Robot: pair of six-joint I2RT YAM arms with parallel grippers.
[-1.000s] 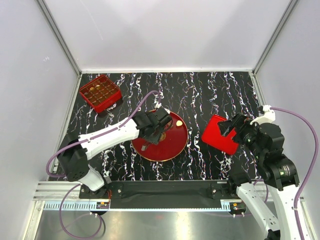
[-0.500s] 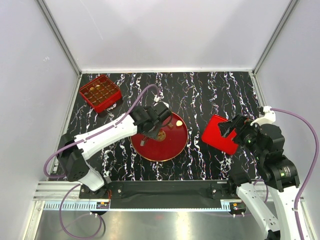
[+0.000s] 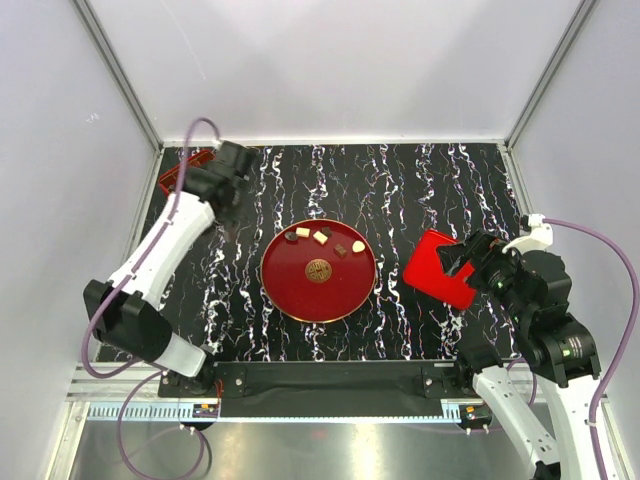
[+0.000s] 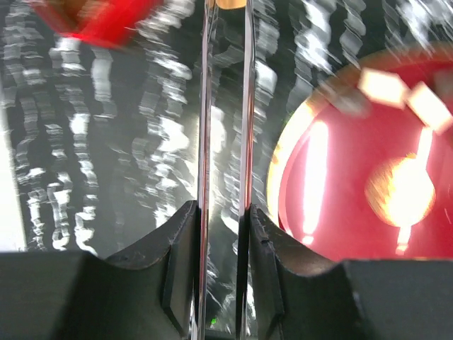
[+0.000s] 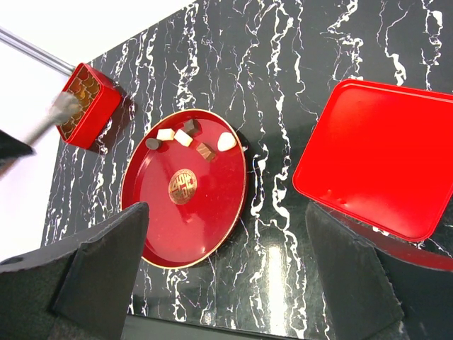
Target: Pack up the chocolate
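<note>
Left claw (image 4: 225, 14), relocated from red plate (image 3: 300, 292) to far-left red box (image 5: 99, 120), blades near-closed, load indeterminate; right claw (image 5: 225, 212) spread wide; chocolate (image 3: 321, 237): six pieces on plate's far side, probably light, rigid, smear-prone, best pinched gently across opposite sides.

left gripper (image 3: 203, 177) swung off the red plate (image 3: 290, 296) to the red box (image 5: 99, 117), chocolate (image 3: 321, 237) now uncovered

Left wrist, frame smeared: pincer (image 4: 228, 14) above the black marbled counter (image 4: 127, 142).
Fingers (image 4: 205, 106) parallel, narrow gap; tan smear (image 4: 230, 3) at the tips, not identifiable. Red plate (image 4: 318, 198) at right with gold emblem (image 4: 400, 191); two pale chocolate pieces (image 4: 382, 86) near its rim. Red blur (image 4: 92, 18) top left.
</note>
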